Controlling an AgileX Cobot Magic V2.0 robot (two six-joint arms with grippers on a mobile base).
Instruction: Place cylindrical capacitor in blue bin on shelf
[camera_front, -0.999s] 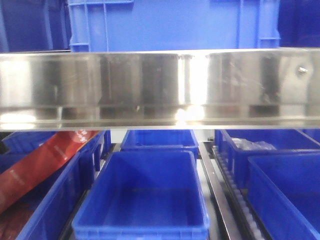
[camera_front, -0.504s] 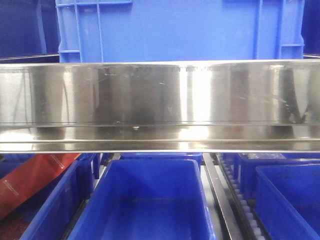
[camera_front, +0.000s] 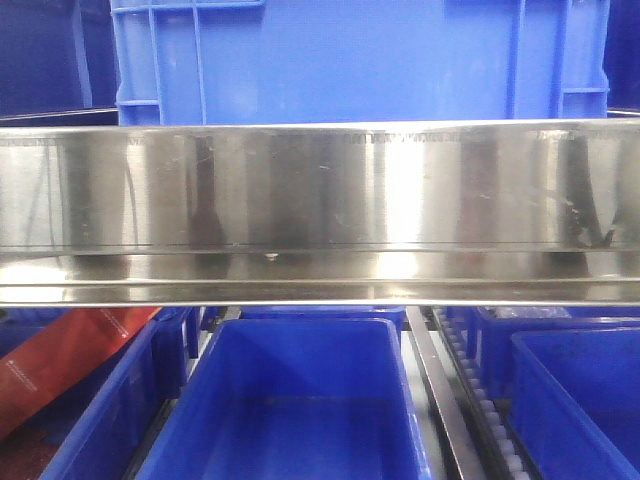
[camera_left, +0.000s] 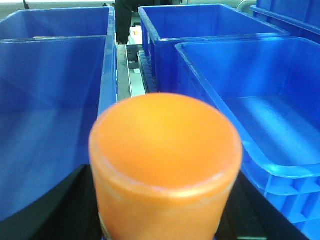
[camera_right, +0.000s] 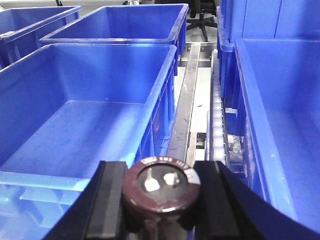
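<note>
Gripping the cylindrical capacitor (camera_left: 165, 150) upright, my left end effector (camera_left: 165, 220) is clamping it between two black fingers, and its orange top is filling the lower middle of the left wrist view. My right end effector (camera_right: 161, 205) is likewise holding a dark cylinder (camera_right: 161, 182) with two metal terminals on its cap.

Just past the capacitor, two blue bins are lying open: a left bin (camera_left: 50, 75) and a right bin (camera_left: 250, 70), and both are looking empty. The capacitor is hanging roughly over the divide between them, above the strip of roller track (camera_left: 131, 80), not over either floor. Further back more bins are standing in a row. The right wrist is showing the same layout, with another blue bin (camera_right: 100, 75) beside a roller rail (camera_right: 216, 125).

From the front camera, the shelf's steel front rail (camera_front: 320, 200) is crossing the whole view, with an open lower bin (camera_front: 290, 325) beneath it and an upper bin (camera_front: 360, 60) above. I cannot tell which wrist-view bin matches it.

I am judging this as the carry stage: the capacitor is at the shelf but not yet released. The next move is calling for a sideways shift until the cylinder is sitting squarely over one bin's interior, a descent past the rim, and only then parting the fingers. Letting go here is risking a bounce off a rim onto the rollers.
</note>
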